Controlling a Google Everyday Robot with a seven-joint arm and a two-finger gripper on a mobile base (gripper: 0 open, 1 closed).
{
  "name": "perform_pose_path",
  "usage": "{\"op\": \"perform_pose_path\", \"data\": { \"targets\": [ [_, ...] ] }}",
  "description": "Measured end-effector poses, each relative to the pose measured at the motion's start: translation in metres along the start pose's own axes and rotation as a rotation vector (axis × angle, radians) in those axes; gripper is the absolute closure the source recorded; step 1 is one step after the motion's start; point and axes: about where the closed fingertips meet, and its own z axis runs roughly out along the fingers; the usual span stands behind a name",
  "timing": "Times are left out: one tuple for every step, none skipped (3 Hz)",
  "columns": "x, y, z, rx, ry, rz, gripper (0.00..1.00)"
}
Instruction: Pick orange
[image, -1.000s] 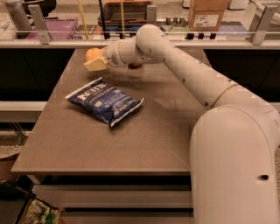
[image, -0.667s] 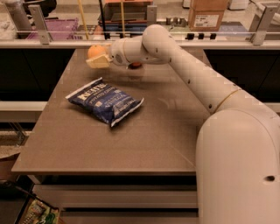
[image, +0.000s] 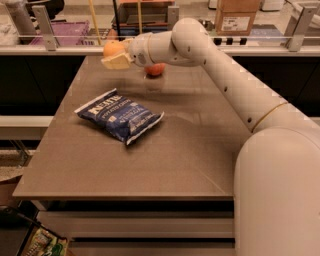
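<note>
The orange is a small round yellow-orange fruit held in my gripper above the far left part of the brown table. The gripper is shut on the orange and holds it off the table top. A pale finger pad lies under the fruit. My white arm reaches in from the right across the far side of the table.
A red apple sits on the table just right of the gripper, partly behind the wrist. A blue chip bag lies flat mid-left. A railing, a purple bin and a cardboard box stand beyond the far edge.
The gripper has risen with the orange in it, up and slightly right, away from the table top. The apple and the chip bag have not moved.
</note>
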Motion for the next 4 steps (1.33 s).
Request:
{"op": "perform_pose_path", "data": {
  "targets": [
    [-0.015, 0.002, -0.013, 0.009, 0.011, -0.025, 1.0],
    [-0.028, 0.003, -0.023, 0.02, 0.014, -0.048, 1.0],
    [-0.05, 0.01, -0.037, 0.039, 0.006, -0.094, 1.0],
    [-0.05, 0.01, -0.037, 0.039, 0.006, -0.094, 1.0]
  ]
}}
